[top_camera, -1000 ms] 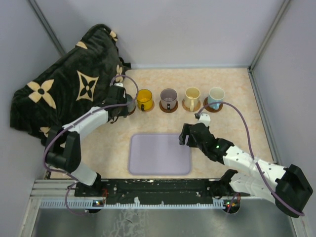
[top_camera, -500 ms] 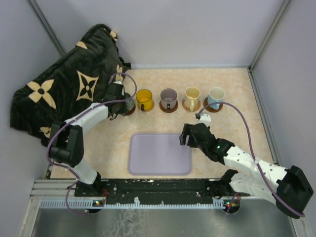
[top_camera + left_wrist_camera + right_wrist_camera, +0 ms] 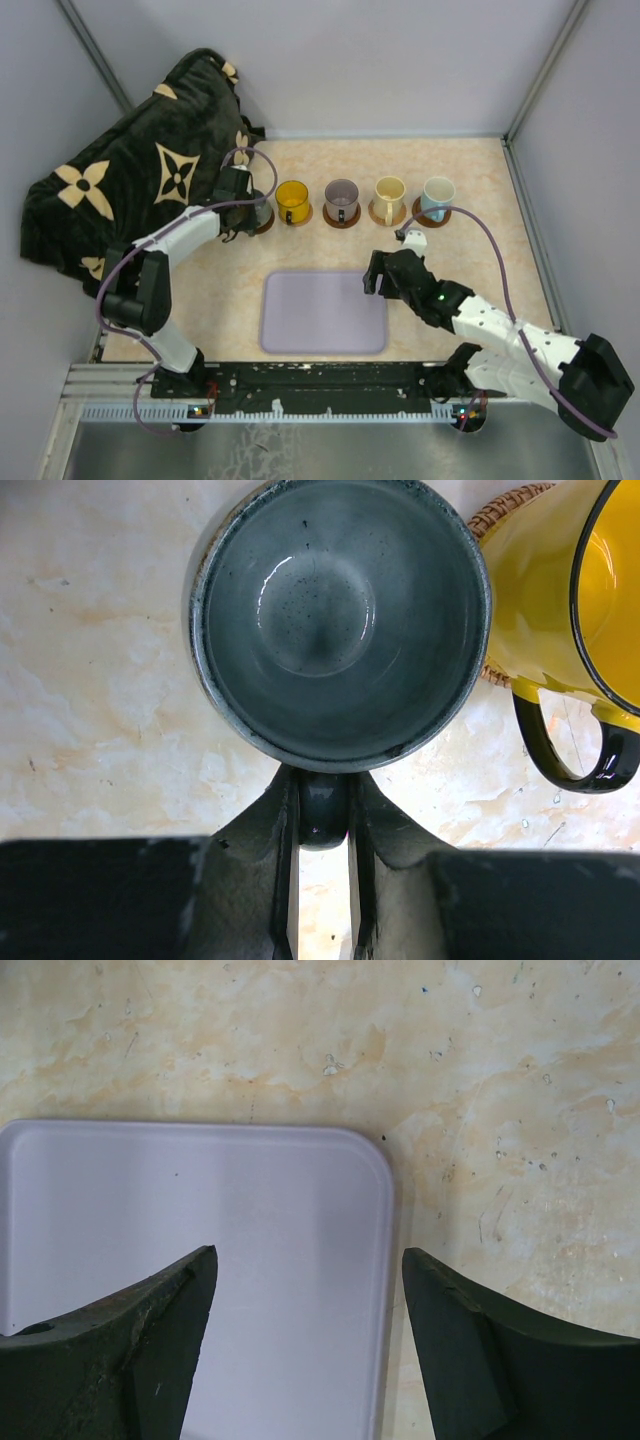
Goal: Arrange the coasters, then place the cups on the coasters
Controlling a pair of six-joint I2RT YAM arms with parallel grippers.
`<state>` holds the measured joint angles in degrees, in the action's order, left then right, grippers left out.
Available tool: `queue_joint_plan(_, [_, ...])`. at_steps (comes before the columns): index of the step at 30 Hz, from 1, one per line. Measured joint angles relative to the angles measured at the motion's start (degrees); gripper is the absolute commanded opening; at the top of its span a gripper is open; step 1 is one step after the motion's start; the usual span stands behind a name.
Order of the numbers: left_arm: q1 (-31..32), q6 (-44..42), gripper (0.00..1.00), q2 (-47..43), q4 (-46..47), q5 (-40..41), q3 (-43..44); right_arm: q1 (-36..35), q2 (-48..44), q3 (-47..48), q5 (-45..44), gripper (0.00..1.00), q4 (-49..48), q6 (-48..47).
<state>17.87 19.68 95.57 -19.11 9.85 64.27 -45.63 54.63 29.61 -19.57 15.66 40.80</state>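
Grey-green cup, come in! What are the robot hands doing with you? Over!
Left gripper shut on handle of grey-green cup. Right gripper open, empty, above lavender tray. Yellow cup close beside grey-green cup. Over.

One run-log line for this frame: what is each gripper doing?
left gripper shut on grey-green cup at handle | right gripper open above lavender tray corner | yellow cup on coaster
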Motion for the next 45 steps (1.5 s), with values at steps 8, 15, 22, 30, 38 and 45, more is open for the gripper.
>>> queue_joint_plan(8, [0.0,0.0,0.0,0.37,-0.44,0.07,0.55,0.0,0.5,0.0,0.17,0.75,-0.24,0.0])
queue_joint_plan(15, [-0.02,0.02,0.0,0.44,-0.46,0.07,0.66,0.0,0.5,0.0,0.17,0.75,-0.26,0.15])
queue_joint_plan(22, [-0.02,0.24,0.0,0.55,-0.63,0.11,0.79,0.0,0.5,0.0,0.2,0.75,-0.28,0.39])
queue_joint_plan(30, [-0.02,1.05,0.01,0.55,-0.85,0.74,0.81,0.0,0.5,-0.02,0.37,0.75,-0.57,0.39])
queue_joint_plan(38, [-0.02,1.05,0.2,0.55,-1.09,1.73,0.85,0.0,0.5,-0.35,0.46,0.75,-1.38,0.39])
queue_joint_plan(45, [-0.02,0.83,0.2,0.55,-1.29,1.88,0.92,0.0,0.5,-0.76,0.76,0.75,-1.57,0.42])
